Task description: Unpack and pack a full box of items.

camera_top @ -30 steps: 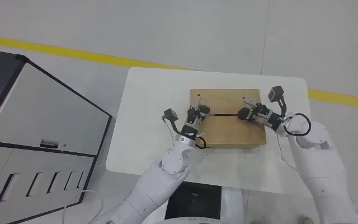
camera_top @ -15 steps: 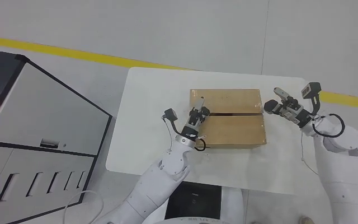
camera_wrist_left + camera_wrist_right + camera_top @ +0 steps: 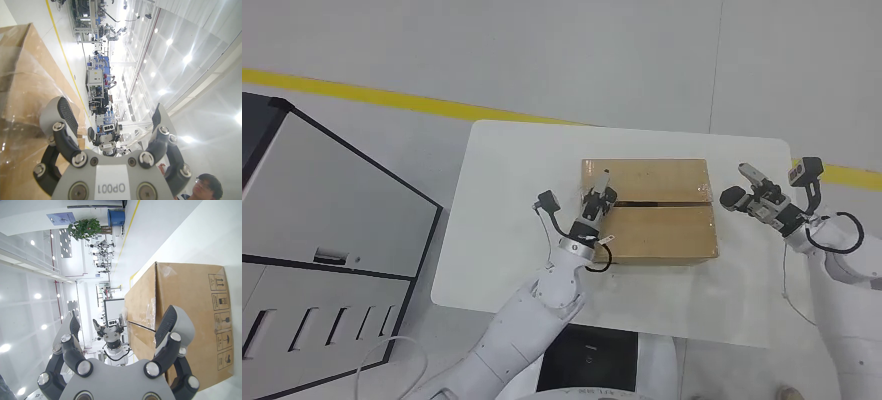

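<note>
while the cardboard box (image 3: 647, 212) sits closed on the white table (image 3: 502, 210), toward the table's right half, its two top flaps meet along a dark seam running lengthwise across the lid. crinkled clear tape clings to the cardboard near the seam, seen close in the left wrist view (image 3: 28, 75) and in the right wrist view (image 3: 179, 285).

the left gripper (image 3: 599, 190) hovers at the box's left end, close to where the seam reaches the edge. its jaws are spread wide with nothing between them (image 3: 111, 108), and one ribbed pad lies near the taped cardboard; whether it touches cannot be told.

the right gripper (image 3: 735, 185) is just off the box's right end, over bare table and apart from the cardboard. its jaws are also spread and empty (image 3: 122, 313), pointing toward the box's end wall, which carries printed handling symbols.

a yellow floor line (image 3: 362, 95) runs behind the table.
</note>
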`<state>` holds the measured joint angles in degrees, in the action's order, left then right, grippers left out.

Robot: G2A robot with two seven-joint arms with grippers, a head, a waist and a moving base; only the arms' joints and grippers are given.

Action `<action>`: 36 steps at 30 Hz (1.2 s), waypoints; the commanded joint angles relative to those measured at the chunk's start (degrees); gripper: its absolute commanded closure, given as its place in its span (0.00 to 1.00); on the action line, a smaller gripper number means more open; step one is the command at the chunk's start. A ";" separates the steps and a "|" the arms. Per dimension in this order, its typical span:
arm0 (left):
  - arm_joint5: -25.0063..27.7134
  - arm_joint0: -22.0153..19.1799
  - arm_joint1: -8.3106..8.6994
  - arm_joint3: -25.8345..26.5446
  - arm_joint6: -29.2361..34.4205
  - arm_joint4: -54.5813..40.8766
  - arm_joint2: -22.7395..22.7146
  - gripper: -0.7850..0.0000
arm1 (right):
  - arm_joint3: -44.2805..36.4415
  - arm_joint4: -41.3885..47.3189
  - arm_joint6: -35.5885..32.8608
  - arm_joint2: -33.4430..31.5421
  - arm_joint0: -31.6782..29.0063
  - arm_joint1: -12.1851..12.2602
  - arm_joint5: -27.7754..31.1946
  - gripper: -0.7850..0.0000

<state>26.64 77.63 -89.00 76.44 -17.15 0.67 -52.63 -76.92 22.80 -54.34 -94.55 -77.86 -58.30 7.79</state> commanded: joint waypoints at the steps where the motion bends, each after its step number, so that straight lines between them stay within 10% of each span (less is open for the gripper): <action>1: 0.19 -0.16 -0.16 -0.38 -1.88 2.21 0.02 0.00 | -0.32 0.06 -0.10 0.38 0.05 -0.02 0.00 0.00; 36: -11.68 -3.66 -4.10 -3.71 -3.19 -2.73 1.56 0.00 | -1.46 1.41 -0.33 0.87 -1.03 0.46 0.32 0.00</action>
<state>14.64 74.12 -93.01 73.03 -20.57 -1.96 -51.12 -78.38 24.19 -54.69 -93.71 -78.88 -57.85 8.10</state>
